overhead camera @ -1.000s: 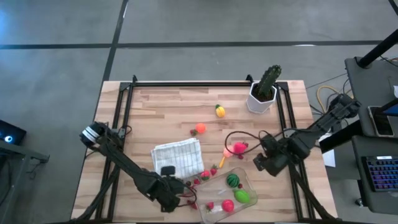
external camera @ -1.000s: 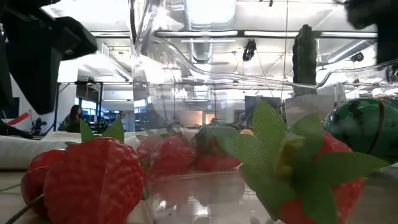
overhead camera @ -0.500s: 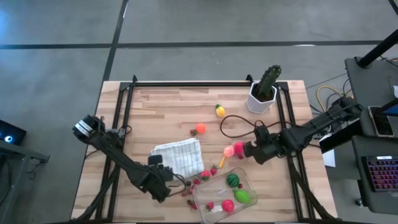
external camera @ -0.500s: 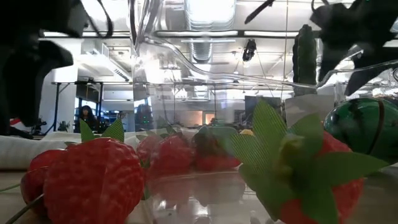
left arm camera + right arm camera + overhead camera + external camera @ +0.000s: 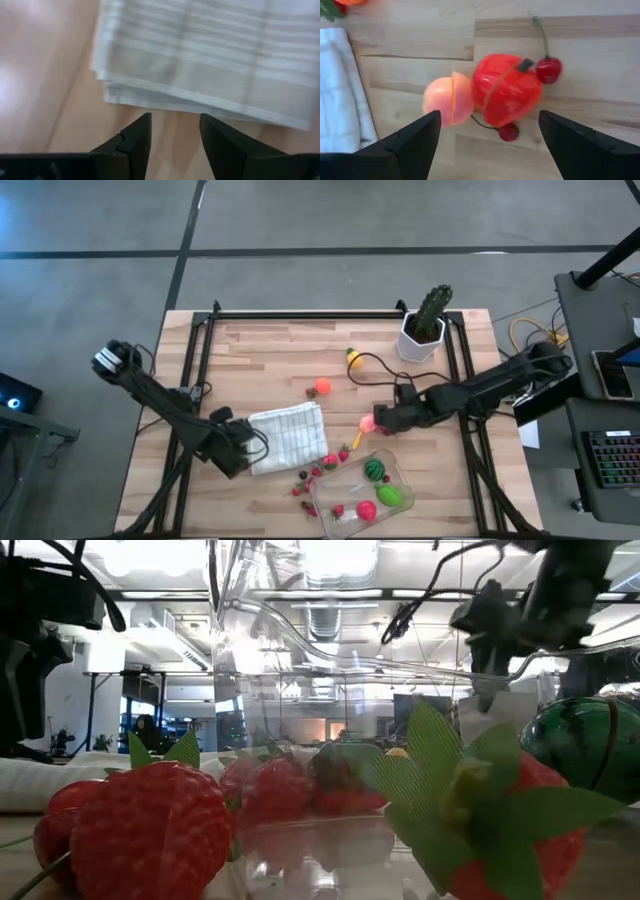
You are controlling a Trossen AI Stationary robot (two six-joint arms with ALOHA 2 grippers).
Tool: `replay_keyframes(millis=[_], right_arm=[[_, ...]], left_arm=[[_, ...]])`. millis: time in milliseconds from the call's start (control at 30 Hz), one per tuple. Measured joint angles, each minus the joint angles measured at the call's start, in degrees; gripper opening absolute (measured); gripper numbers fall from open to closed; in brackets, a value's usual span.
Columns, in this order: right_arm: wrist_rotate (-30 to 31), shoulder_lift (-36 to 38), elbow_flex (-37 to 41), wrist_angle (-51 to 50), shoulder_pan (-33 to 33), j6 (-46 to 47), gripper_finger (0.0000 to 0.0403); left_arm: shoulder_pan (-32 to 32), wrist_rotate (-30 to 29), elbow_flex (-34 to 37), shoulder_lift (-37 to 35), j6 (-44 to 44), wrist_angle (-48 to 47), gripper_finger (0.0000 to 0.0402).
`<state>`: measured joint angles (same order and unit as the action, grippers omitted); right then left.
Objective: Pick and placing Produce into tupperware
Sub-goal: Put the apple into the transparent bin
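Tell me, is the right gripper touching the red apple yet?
Apart. In the right wrist view the open right gripper frames the red apple, with bare wood between the right finger and it.

Scattered produce [image 5: 318, 387], part-filled clear tupperware [image 5: 345, 517]

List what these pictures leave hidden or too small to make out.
- High view: the loose red berries beside the tupperware are too small to count.
- High view: the right gripper covers part of the pink and red produce.
- Low view: a strawberry close to the lens blocks most of the table.
- Left wrist view: the left gripper faces the folded cloth, blurred and cut off by the edges.
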<state>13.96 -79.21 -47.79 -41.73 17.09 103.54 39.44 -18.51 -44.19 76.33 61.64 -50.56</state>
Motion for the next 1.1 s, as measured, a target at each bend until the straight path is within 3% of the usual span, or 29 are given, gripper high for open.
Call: replay_keyframes(millis=[467,767,1100], right_arm=[[-0.77,-11.21,-5.22,1.38,-3.97,3.46,0.0327],[-3.97,-16.19,-5.51,1.67,-7.12,3.33,0.0326],[-3.44,-16.22,-5.51,1.48,-8.21,1.2,0.0324]], left_arm=[[-0.09,-4.6,7.08,-9.74,-0.94,0.12,0.0152],[-0.09,-6.92,9.03,-10.05,-1.02,0.08,0.0152],[-0.09,-7.75,10.04,-10.12,-1.07,0.08,0.0152]])
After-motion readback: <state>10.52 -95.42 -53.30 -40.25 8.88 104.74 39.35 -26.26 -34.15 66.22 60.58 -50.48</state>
